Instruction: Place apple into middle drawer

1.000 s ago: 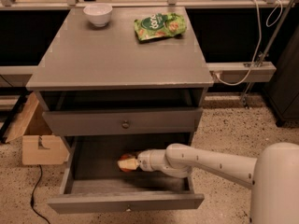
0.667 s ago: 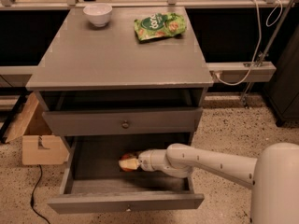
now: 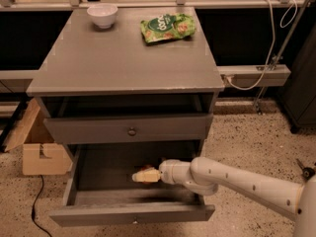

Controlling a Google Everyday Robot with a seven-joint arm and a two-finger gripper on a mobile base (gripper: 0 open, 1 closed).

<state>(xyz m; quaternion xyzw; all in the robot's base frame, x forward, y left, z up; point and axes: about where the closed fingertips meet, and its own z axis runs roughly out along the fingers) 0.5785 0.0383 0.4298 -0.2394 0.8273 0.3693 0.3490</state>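
Observation:
The middle drawer (image 3: 98,215) is pulled out below the cabinet's closed knobbed front (image 3: 131,131). My white arm reaches in from the right, and my gripper (image 3: 144,176) is low inside the drawer, near the middle of its floor. Only a small red patch of the apple (image 3: 147,168) shows, right behind the gripper's tip and touching or very close to it. The rest of the apple is hidden by the gripper.
A white bowl (image 3: 102,15) and a green snack bag (image 3: 167,27) sit at the back of the cabinet top (image 3: 123,63). A cardboard box (image 3: 40,152) stands on the floor to the left. A white cable and rail (image 3: 256,75) run along the right.
The gripper has drawn back slightly to the right inside the drawer. Less of the apple shows at its tip than before.

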